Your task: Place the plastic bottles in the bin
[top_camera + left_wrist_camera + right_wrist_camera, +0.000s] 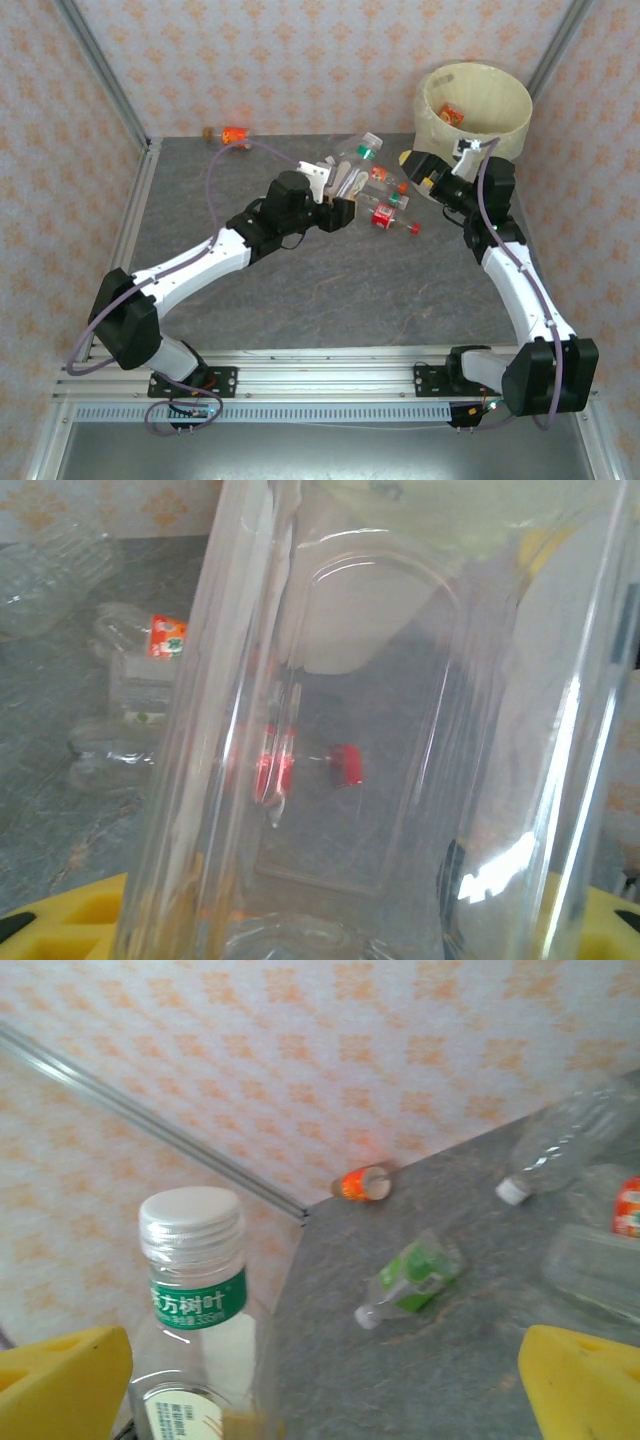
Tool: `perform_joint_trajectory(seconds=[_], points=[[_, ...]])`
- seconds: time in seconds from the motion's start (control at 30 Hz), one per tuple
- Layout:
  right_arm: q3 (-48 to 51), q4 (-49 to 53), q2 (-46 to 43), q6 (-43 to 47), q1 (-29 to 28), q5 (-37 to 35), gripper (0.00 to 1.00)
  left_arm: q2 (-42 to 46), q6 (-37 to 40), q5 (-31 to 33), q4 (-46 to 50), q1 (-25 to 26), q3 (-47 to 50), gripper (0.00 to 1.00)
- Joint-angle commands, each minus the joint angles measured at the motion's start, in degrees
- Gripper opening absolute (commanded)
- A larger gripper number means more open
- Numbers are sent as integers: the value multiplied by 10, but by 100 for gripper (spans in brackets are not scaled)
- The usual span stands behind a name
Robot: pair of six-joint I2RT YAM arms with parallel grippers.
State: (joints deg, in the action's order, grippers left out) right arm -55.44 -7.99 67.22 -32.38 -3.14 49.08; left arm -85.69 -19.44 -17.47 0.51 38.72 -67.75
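**Left gripper** (335, 192). The fingers are closed on a clear bottle (358, 162) with a pale cap and a green neck band. The grip is on the bottle body, and the cap end points toward 1 o'clock. In the left wrist view the clear wall spans the gap between the yellow pads (60, 915), so the hold looks secure.

**Bin** (478, 72). It stands at the 1 o'clock corner of the counter (300, 300), well apart from the held bottle. A red-labelled item (450, 115) lies inside.

**Right gripper** (322, 1380). The fingers are spread wide and hold nothing. The gripper sits near the bin, at its 7 o'clock, facing the pile. It is probably moving in to take the held bottle.

**Loose bottles** (385, 205). A cluster lies on the counter at 3 o'clock of the left gripper, between the two grippers. An orange-labelled bottle (232, 135) rests at 11 o'clock, by the back wall.

**Step in hand (judged).** Hand the held bottle over to the right gripper.

**Caution.** The right arm stands close to the path to the bin; it should close on the bottle before the left gripper lets go.
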Motion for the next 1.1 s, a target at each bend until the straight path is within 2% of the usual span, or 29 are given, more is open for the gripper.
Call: perform_joint_trajectory(seconds=[0.0,0.27,0.47,0.6,0.9,0.97,1.07], points=[[-20,-66,19,-25,-14,72,99,19,10,-28,-23,11,2,0],[-65,-65,60,-8,-53,62,100,16,15,-43,-25,21,-12,0],[-95,-69,91,-14,-65,74,92,7,18,-47,-13,23,-22,0],[-100,-56,93,14,-77,73,77,7,19,-45,-12,23,-24,2],[-121,9,93,77,-86,68,56,5,15,-47,-12,24,-25,10],[-123,17,92,84,-86,62,51,5,13,-46,-12,24,-24,14],[-122,16,91,95,-86,62,43,5,9,-49,-18,24,-21,27]])
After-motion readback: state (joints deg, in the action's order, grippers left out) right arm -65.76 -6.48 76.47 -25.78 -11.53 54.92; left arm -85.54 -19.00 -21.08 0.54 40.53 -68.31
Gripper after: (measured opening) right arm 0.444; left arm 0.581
